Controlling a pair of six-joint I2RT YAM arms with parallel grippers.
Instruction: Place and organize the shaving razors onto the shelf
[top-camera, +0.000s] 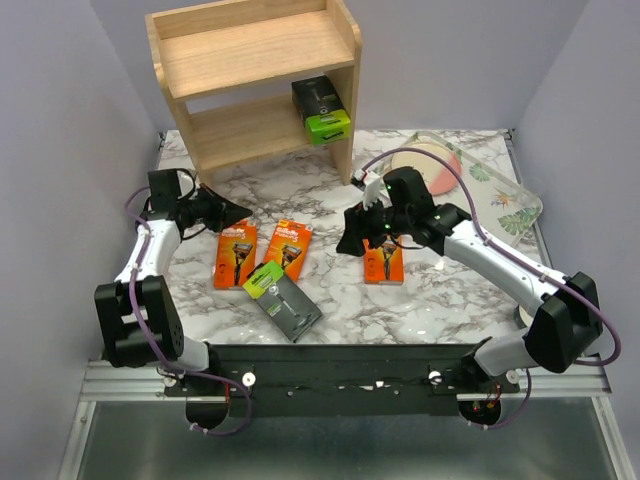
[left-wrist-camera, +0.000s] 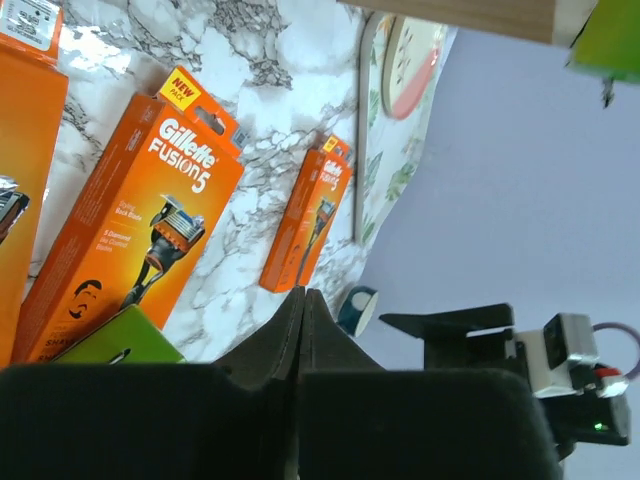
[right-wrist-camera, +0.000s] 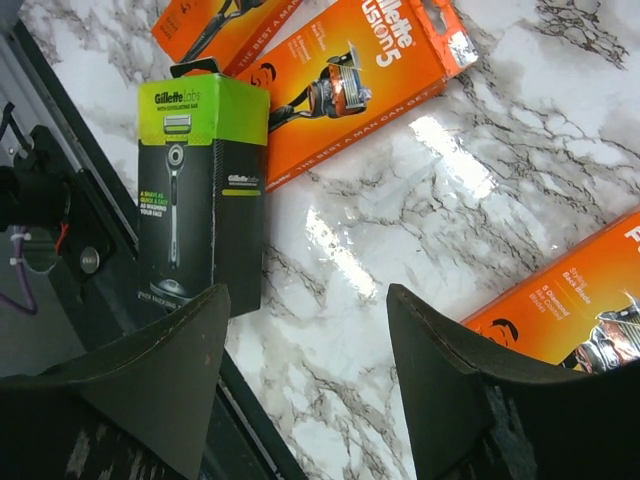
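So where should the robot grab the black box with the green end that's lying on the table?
Come straight down from above and pinch across its narrow width, near the dark end. The black box lies flat and slanted, so its two long edges look like the best hold. Its green end sits close beside an orange pack, which probably leaves little finger room there.

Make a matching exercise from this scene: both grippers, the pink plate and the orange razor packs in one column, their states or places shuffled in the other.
Things:
1. left gripper
2. right gripper
3. pink plate
4. orange packs

States or places:
a. on the floral tray
b. open
c. lying flat on the marble table
d. shut, holding nothing

Pairs: 1-d, 2-b, 3-a, 4-c.
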